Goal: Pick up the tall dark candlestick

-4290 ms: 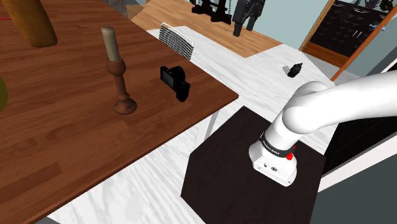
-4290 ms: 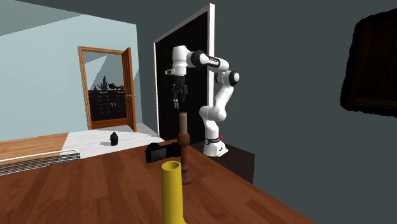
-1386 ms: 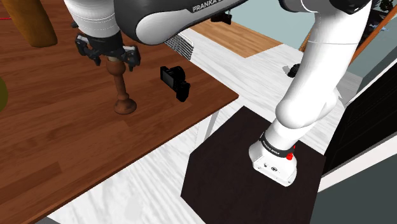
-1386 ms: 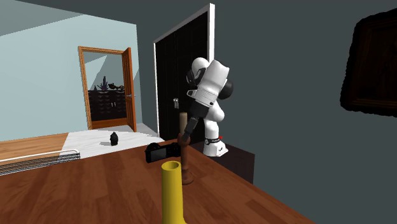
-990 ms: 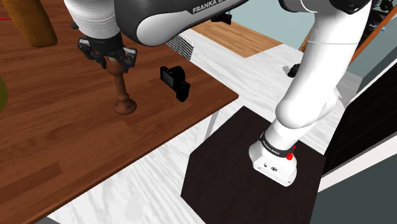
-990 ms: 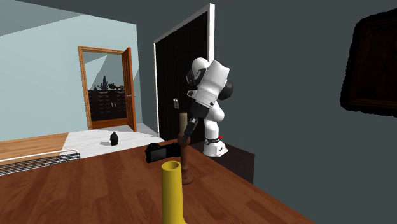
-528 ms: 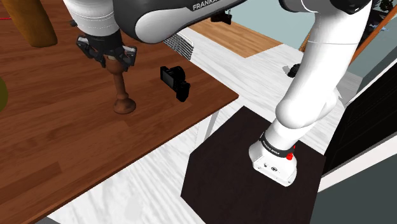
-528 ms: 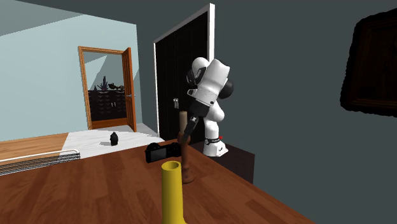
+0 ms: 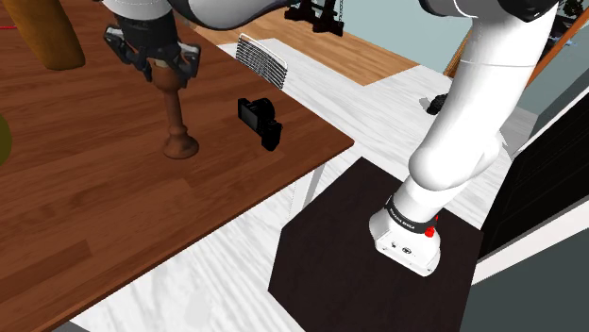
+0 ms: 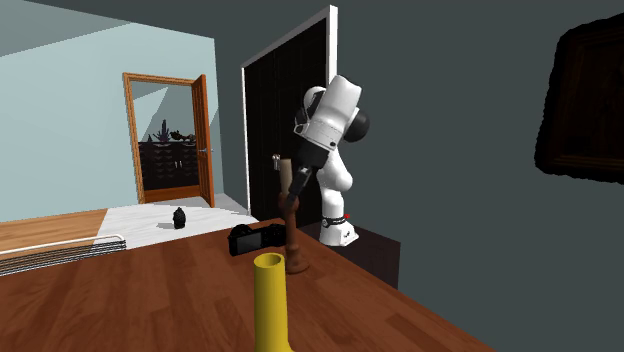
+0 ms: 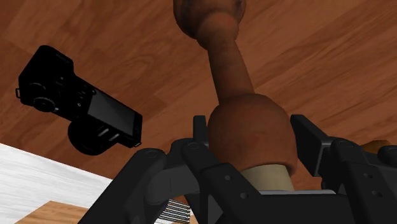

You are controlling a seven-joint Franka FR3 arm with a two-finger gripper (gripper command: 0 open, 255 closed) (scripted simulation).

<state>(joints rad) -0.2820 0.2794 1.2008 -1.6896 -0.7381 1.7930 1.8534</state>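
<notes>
Candlestick (image 9: 173, 111): brown turned wood, clasped at its upper bulb by the hand (image 9: 160, 62), over the bench (image 9: 85, 226) near the corner, just beside the black camera (image 9: 260, 120). Hangs tilted in the second exterior view, base pointing down at the bench. Looks just clear of the wood, though cannot tell for certain. Shut on the bulb from both sides in the wrist view, with the pale candle stub (image 11: 270, 175) sitting back between the fingers (image 11: 200, 137).

Step in hand, as judged: the lift.
- Keep the squeeze firm. Rounded bulb, so likely to slip or swing.
- Raise slowly and straight up. No sideways drift toward the camera.
- Mind the lean. Heavy base hanging low, so may pivot in the grip. No quick wrist turns.
- Get the base well clear of the bench before carrying anywhere.
- Ignore the yellow tube (image 10: 268, 305) in the foreground; well apart.

Against half a second ago:
- Sits higher and further toward the shoulder view's upper left, base off its former spot.
- Leans more in the second exterior view, top toward that view's left.
- Hand and forearm raised with it.
- Camera where it was.
</notes>
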